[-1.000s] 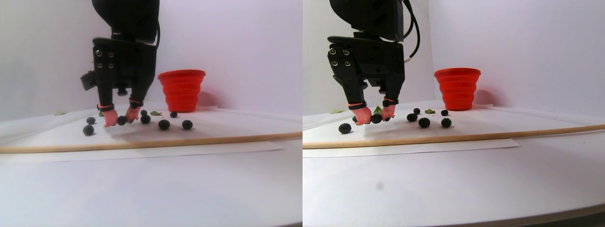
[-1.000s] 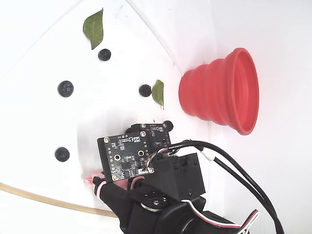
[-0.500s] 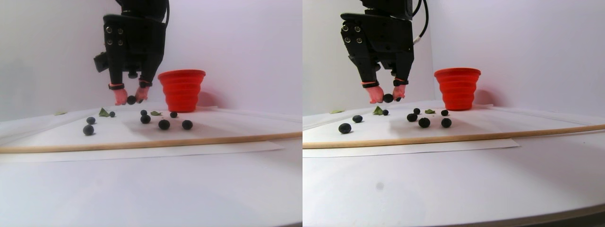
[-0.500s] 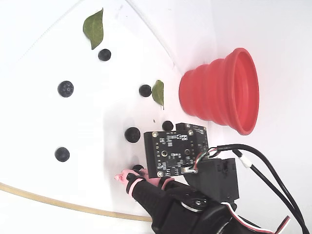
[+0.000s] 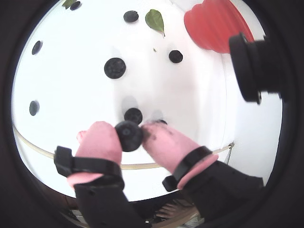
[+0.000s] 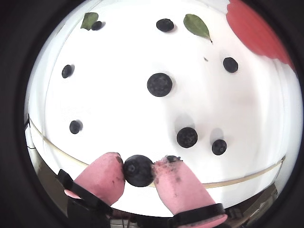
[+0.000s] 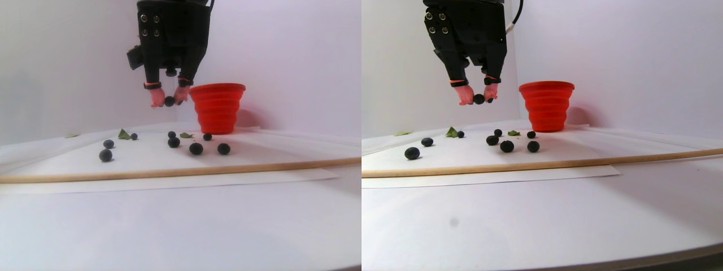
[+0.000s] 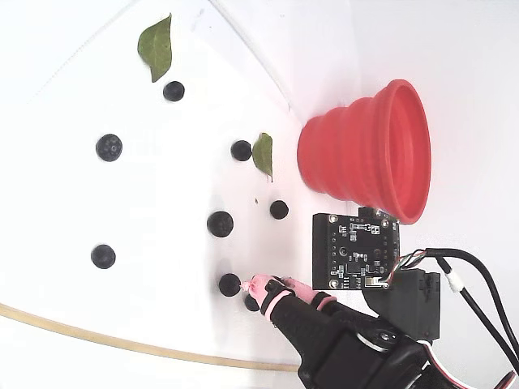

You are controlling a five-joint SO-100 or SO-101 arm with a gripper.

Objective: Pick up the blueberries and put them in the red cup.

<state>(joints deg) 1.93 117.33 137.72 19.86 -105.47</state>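
Note:
My gripper (image 7: 169, 101) is shut on one blueberry (image 5: 128, 136), pinched between its two pink fingertips (image 6: 102, 176). In the stereo pair view it hangs well above the white sheet, just left of the red cup (image 7: 217, 107) and slightly below its rim. Both wrist views show the held blueberry (image 6: 138, 170) in the middle of the grip. Several loose blueberries (image 8: 220, 224) lie scattered on the sheet below. The ribbed red cup (image 8: 365, 154) stands at the sheet's far corner, mouth up; its inside is hidden.
Two green leaves (image 8: 156, 46) (image 8: 263, 154) lie among the berries. A thin wooden stick (image 7: 169, 170) runs along the sheet's front edge. A pale wall rises behind the cup. The white table (image 7: 169, 226) spreads out in front of the stick.
The gripper closed on a blueberry on the sheet, lifted it, and carried it up and rightwards toward the red cup. The other berries have stayed put.

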